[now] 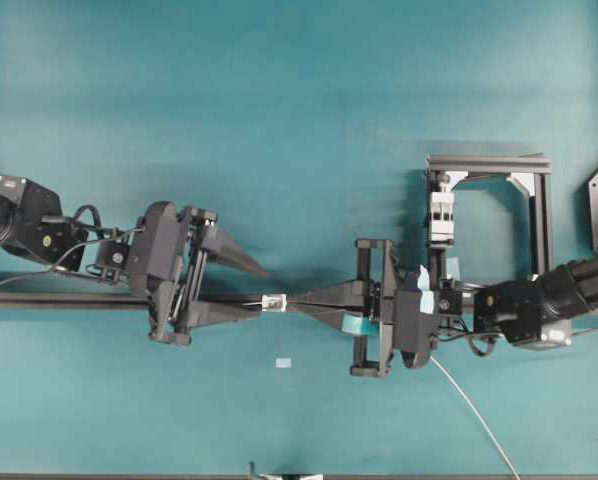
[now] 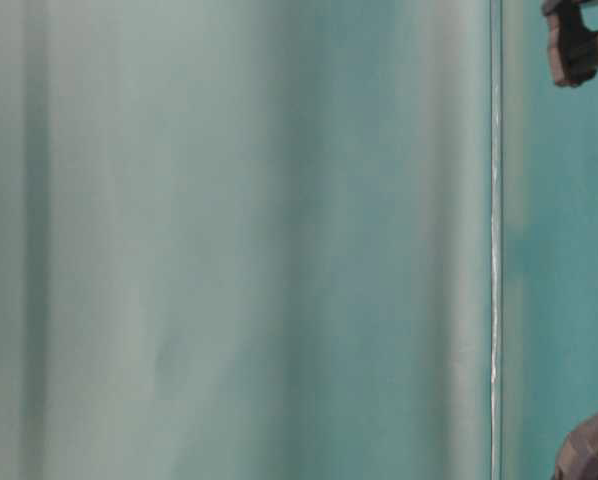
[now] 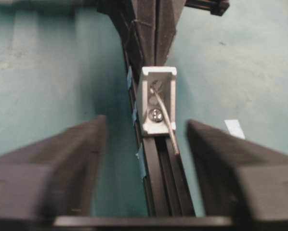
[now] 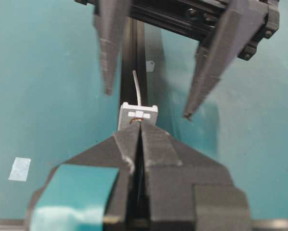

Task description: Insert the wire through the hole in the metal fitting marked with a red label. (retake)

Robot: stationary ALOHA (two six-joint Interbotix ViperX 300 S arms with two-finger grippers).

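Wire (image 3: pixel 164 111) pokes through the metal fitting (image 3: pixel 158 100) mid-bench. Right gripper (image 4: pixel 140 126) jaws pinched on wire; left gripper (image 4: pixel 146 103) jaws apart, holding nothing.

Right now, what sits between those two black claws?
In the overhead view, the metal fitting on the black rail, with the wire poking through.
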